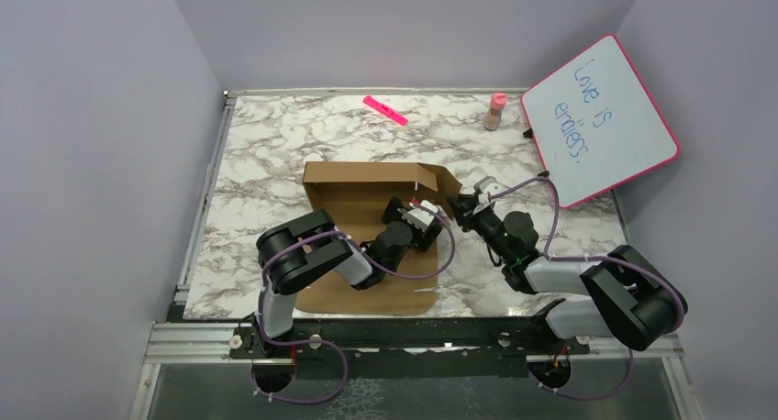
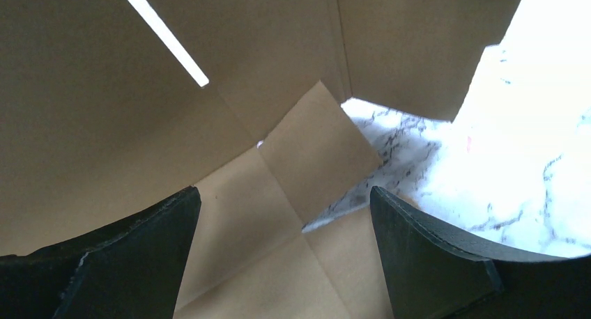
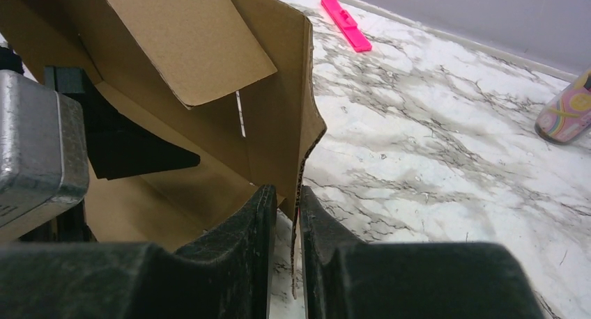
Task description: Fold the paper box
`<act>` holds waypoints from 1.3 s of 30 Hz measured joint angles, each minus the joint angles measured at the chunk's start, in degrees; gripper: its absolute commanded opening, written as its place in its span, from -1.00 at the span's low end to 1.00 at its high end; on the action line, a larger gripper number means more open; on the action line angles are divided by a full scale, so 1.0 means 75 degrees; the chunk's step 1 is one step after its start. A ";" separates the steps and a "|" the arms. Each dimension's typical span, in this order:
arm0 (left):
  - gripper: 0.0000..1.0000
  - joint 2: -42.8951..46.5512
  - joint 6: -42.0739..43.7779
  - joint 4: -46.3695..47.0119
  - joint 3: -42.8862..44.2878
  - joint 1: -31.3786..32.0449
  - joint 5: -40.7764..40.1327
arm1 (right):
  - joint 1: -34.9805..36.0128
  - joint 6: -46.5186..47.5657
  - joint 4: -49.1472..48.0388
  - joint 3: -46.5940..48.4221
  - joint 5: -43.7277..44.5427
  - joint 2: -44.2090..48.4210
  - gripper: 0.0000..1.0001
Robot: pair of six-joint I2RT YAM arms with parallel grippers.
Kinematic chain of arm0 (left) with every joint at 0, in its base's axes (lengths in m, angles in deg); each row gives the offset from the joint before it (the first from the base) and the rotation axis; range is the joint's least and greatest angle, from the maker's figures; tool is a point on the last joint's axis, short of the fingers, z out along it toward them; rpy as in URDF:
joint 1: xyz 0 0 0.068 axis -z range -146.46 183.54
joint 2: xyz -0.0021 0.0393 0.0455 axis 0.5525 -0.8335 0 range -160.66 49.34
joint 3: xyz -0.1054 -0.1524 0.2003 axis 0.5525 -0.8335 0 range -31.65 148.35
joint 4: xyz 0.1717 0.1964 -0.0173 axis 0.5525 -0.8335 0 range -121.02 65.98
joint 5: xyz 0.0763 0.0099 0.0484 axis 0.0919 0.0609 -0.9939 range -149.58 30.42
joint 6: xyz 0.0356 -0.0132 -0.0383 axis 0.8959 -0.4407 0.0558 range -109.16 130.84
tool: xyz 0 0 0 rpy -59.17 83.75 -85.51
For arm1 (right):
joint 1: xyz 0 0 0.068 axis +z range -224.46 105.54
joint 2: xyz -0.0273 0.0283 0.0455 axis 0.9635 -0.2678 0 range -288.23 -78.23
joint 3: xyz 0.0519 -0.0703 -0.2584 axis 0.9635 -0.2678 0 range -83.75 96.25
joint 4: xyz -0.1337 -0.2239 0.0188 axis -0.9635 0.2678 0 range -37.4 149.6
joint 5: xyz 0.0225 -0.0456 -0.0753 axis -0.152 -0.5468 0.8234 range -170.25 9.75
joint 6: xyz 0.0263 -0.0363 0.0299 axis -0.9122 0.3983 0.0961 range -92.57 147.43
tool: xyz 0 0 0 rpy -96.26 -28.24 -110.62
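The paper box (image 1: 367,195) is brown cardboard, partly folded, lying in the middle of the marble table with its far wall and right side flap raised. My left gripper (image 1: 422,209) reaches inside it. In the left wrist view that gripper (image 2: 284,193) stands wide open over the creased box floor (image 2: 279,221), with nothing between its fingers. My right gripper (image 1: 461,204) is at the box's right flap. In the right wrist view its jaws (image 3: 286,190) stand narrowly apart around the flap's edge (image 3: 306,145). The cardboard lies against the right finger, and a slit of table shows beside the left one.
A pink marker (image 1: 384,109) lies at the back of the table (image 1: 275,145), and a small pink bottle (image 1: 495,111) stands at the back right. A pink-framed whiteboard (image 1: 601,117) leans at the right. The left arm's silver wrist block (image 3: 35,152) sits close beside my right gripper.
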State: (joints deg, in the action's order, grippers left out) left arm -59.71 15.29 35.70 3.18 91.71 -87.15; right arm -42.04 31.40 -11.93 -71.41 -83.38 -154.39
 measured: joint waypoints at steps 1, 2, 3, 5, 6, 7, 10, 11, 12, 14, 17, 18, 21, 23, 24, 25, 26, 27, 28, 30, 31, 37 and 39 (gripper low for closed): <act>0.84 -0.0079 0.0029 0.0093 0.0050 0.0012 -0.0047 | 0.0020 0.0023 -0.0017 0.0000 0.0035 -0.0009 -0.55; 0.84 -0.0195 0.0082 0.0221 0.0137 0.0023 -0.0134 | 0.0035 0.0038 -0.0023 0.0000 0.0055 -0.0020 -0.55; 0.84 -0.0300 0.0108 0.0326 0.0210 0.0029 -0.0187 | 0.0041 0.0061 -0.0023 0.0000 0.0079 -0.0035 -0.55; 0.84 -0.0484 0.0178 0.0577 0.0323 0.0041 -0.0291 | 0.0067 0.0087 -0.0023 0.0000 0.0122 -0.0061 -0.56; 0.84 -0.0551 0.0216 0.0659 0.0358 0.0050 -0.0326 | 0.0082 0.0090 -0.0029 0.0000 0.0131 -0.0076 -0.58; 0.83 -0.0659 0.0262 0.0778 0.0414 0.0061 -0.0396 | 0.0087 0.0096 -0.0032 0.0000 0.0143 -0.0082 -0.59; 0.78 -0.0921 0.0329 0.1055 0.0551 0.0082 -0.0539 | 0.0108 0.0119 -0.0044 0.0000 0.0178 -0.0090 -0.60; 0.76 -0.0976 0.0335 0.1122 0.0562 0.0085 -0.0577 | 0.0119 0.0131 -0.0052 0.0000 0.0187 -0.0090 -0.61; 0.74 -0.1026 0.0338 0.1195 0.0562 0.0087 -0.0662 | 0.0128 0.0137 -0.0058 0.0000 0.0187 -0.0090 -0.62; 0.68 -0.1078 0.0335 0.1346 0.0557 0.0099 -0.0831 | 0.0134 0.0140 -0.0073 0.0000 0.0189 -0.0090 -0.65; 0.50 -0.1081 0.0326 0.1614 0.0493 0.0102 -0.1072 | 0.0134 0.0143 -0.0073 0.0000 0.0192 -0.0090 -0.68; 0.43 -0.1081 0.0294 0.1719 0.0452 0.0105 -0.1174 | 0.0134 0.0143 -0.0076 0.0000 0.0192 -0.0090 -0.69; 0.31 -0.1081 0.0201 0.2031 0.0291 0.0105 -0.1396 | 0.0134 0.0143 -0.0076 0.0000 0.0195 -0.0093 -0.70; 0.31 -0.1081 0.0090 0.2206 0.0163 0.0105 -0.1501 | 0.0134 0.0143 -0.0076 0.0000 0.0216 -0.0093 -0.70; 0.31 -0.1081 0.0044 0.2259 0.0119 0.0105 -0.1533 | 0.0134 0.0143 -0.0076 0.0000 0.0251 -0.0096 -0.70; 0.31 -0.1081 -0.0029 0.2302 0.0067 0.0105 -0.1565 | 0.0134 0.0143 -0.0076 0.0000 0.0280 -0.0096 -0.70; 0.31 -0.1081 -0.0137 0.2328 0.0032 0.0105 -0.1609 | 0.0134 0.0143 -0.0076 0.0000 0.0303 -0.0096 -0.70; 0.31 -0.1081 -0.0166 0.2363 -0.0023 0.0105 -0.1632 | 0.0134 0.0143 -0.0076 0.0000 0.0323 -0.0096 -0.70; 0.32 -0.1078 -0.0224 0.2381 -0.0058 0.0105 -0.1664 | 0.0134 0.0143 -0.0076 0.0000 0.0338 -0.0096 -0.70; 0.32 -0.1055 -0.0393 0.2448 -0.0181 0.0105 -0.1740 | 0.0134 0.0143 -0.0076 0.0000 0.0361 -0.0096 -0.70; 0.32 -0.1008 -0.0516 0.2463 -0.0283 0.0105 -0.1784 | 0.0134 0.0143 -0.0076 0.0000 0.0370 -0.0096 -0.70; 0.32 -0.0641 -0.1224 0.2498 -0.0766 0.0003 -0.1877 | 0.0134 0.0143 -0.0076 0.0000 0.0393 -0.0122 -0.70; 0.32 -0.0574 -0.1408 0.2509 -0.0828 -0.0023 -0.1874 | 0.0134 0.0143 -0.0073 0.0000 0.0393 -0.0125 -0.70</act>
State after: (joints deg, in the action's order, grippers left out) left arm -64.02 4.73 54.52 -3.03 91.53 -101.20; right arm -41.03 32.47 -12.48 -71.41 -80.43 -155.33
